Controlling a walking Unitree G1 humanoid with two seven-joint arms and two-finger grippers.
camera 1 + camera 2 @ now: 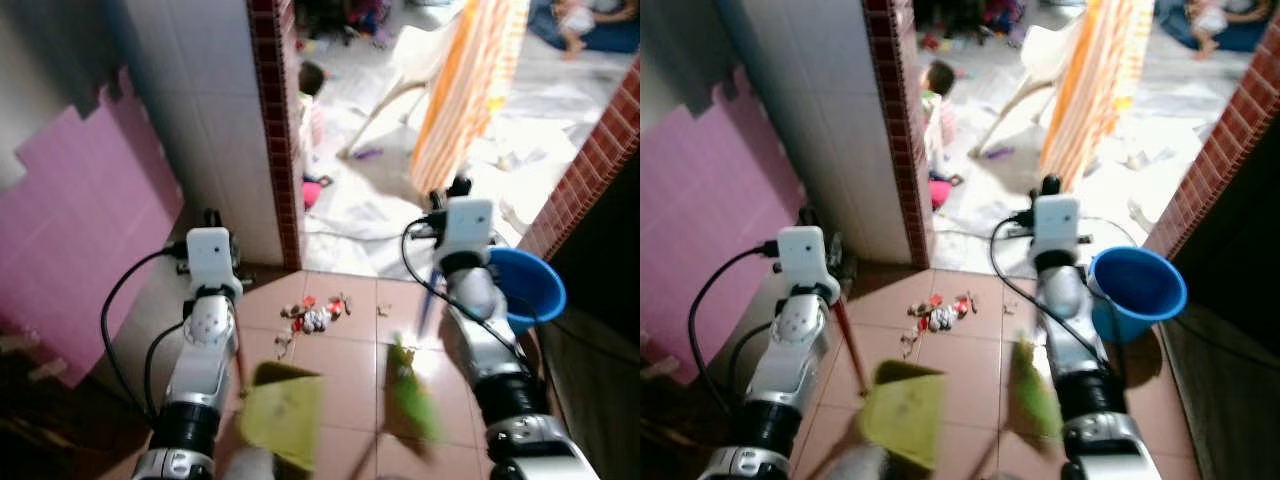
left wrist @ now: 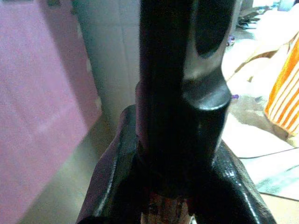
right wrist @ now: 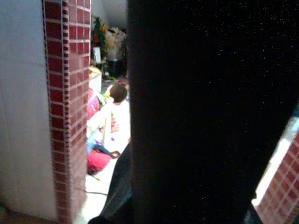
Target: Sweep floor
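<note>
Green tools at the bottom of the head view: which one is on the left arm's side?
The flat yellow-green dustpan, with a red handle. The narrower green brush sits by the right arm.

dustpan [image 1: 283,414] yellow-green | bucket [image 1: 528,286] blue | curtain [image 1: 470,80] orange-white striped

Both arms are silver, jointed tubes with black ribbed collars near the elbows. Each wrist carries a white, boxy camera housing [image 1: 211,255] [image 1: 468,224]. Black cables [image 1: 118,300] loop from the housings back along the forearms. The fingers [image 2: 177,93] are glossy black.
</note>
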